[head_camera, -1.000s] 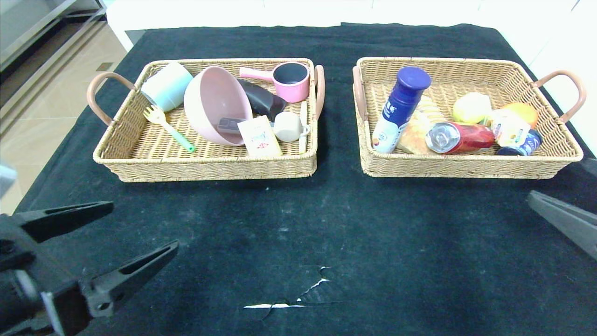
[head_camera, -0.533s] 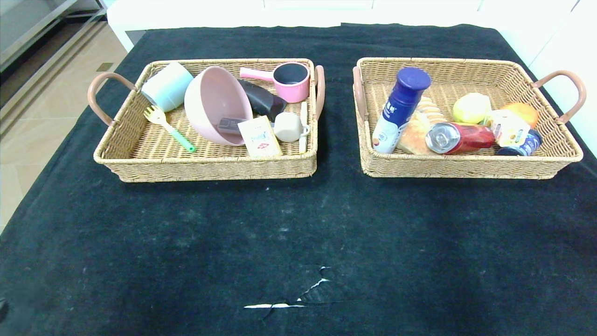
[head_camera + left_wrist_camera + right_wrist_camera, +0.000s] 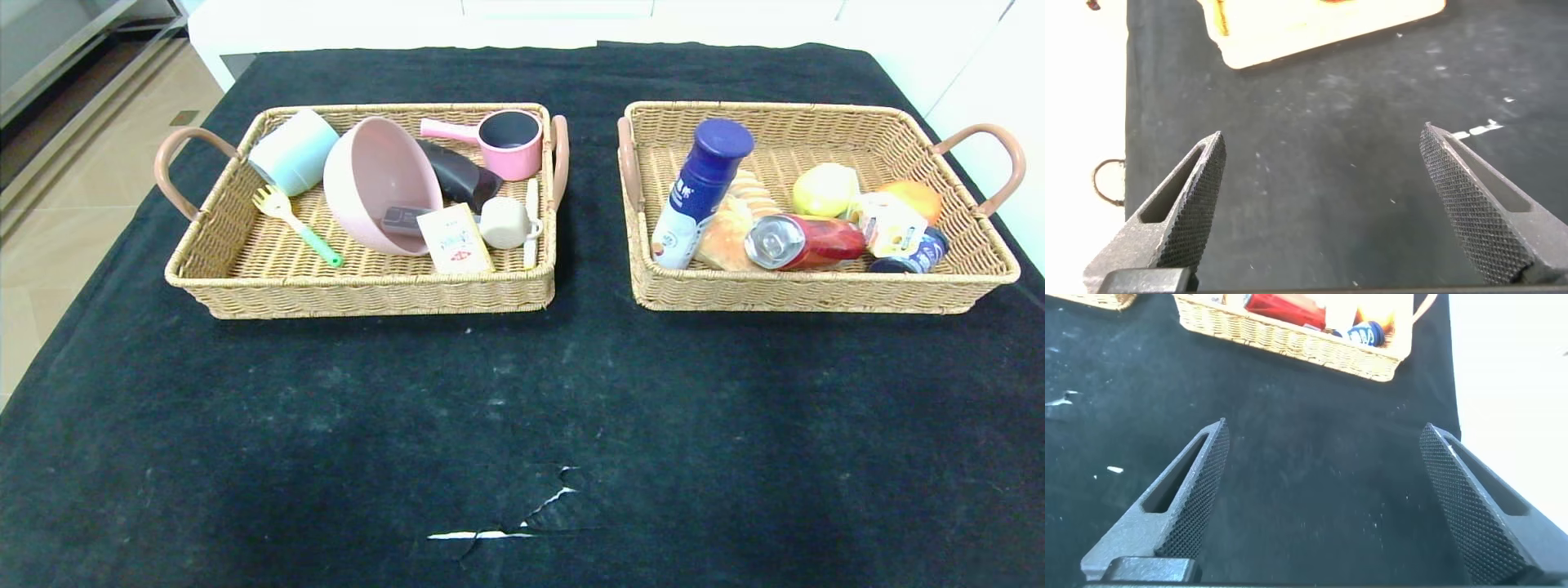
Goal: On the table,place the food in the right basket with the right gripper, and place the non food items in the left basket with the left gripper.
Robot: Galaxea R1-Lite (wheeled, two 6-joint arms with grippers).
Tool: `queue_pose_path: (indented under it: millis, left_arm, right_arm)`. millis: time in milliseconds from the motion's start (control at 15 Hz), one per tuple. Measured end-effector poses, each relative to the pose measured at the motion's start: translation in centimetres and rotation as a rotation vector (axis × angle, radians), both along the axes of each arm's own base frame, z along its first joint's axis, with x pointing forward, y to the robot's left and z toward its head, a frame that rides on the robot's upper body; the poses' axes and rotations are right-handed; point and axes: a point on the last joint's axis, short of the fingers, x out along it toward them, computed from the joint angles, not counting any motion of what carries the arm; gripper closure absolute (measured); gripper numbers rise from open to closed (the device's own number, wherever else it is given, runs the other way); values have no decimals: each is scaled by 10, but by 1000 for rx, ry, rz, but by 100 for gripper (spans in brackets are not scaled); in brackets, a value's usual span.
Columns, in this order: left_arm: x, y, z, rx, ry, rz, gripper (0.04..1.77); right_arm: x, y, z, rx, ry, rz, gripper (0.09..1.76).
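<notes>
**Food and non-food things all sit in their baskets**

Food goes in one basket and everything else goes in the other, and both look full now.

On the left, the left basket [image 3: 245, 269] holds the things you cannot eat. A pale blue cup [image 3: 292, 150] lies in the far corner. A yellow and green fork [image 3: 294, 222] lies flat beside it. The big pink bowl [image 3: 380, 186] leans on its side, because other things prop it up. A small card box [image 3: 454, 239], a little cream cup [image 3: 504, 222] and a pink pot [image 3: 508, 140] crowd the other end.

On the right, the right basket [image 3: 816, 290] holds the food. A blue and white bottle [image 3: 698, 192] leans on some bread [image 3: 727, 233]. A red can [image 3: 804, 241] lies on its side, so it may roll. A yellow fruit [image 3: 826, 188] and an orange [image 3: 916, 194] sit behind it.

The black table cloth [image 3: 522, 392] in front shows nothing left to sort, so I think the job is done.

The left gripper [image 3: 1323, 204] hangs over the bare cloth, spread wide, with nothing in it. The right gripper [image 3: 1323, 498] is the same, wide apart and holding nothing, near the food basket. They are apart because nothing needs picking up.
</notes>
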Motion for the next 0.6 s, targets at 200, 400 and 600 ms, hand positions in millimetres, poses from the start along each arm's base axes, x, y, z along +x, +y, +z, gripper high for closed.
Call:
queue_pose_path:
  millis: [200,400,600]
  left_arm:
    - [-10,0,-13,-14,25,30,9]
    - [-14,-3,-14,-11,9,56,9]
    - [-16,-9,-22,-12,7,85,9]
  right_arm:
    - [-7,1,-17,0,-12,-11,15]
    - [-6,3,-31,-2,5,-6,15]
    - [-5,3,-42,-1,15,-7,15]
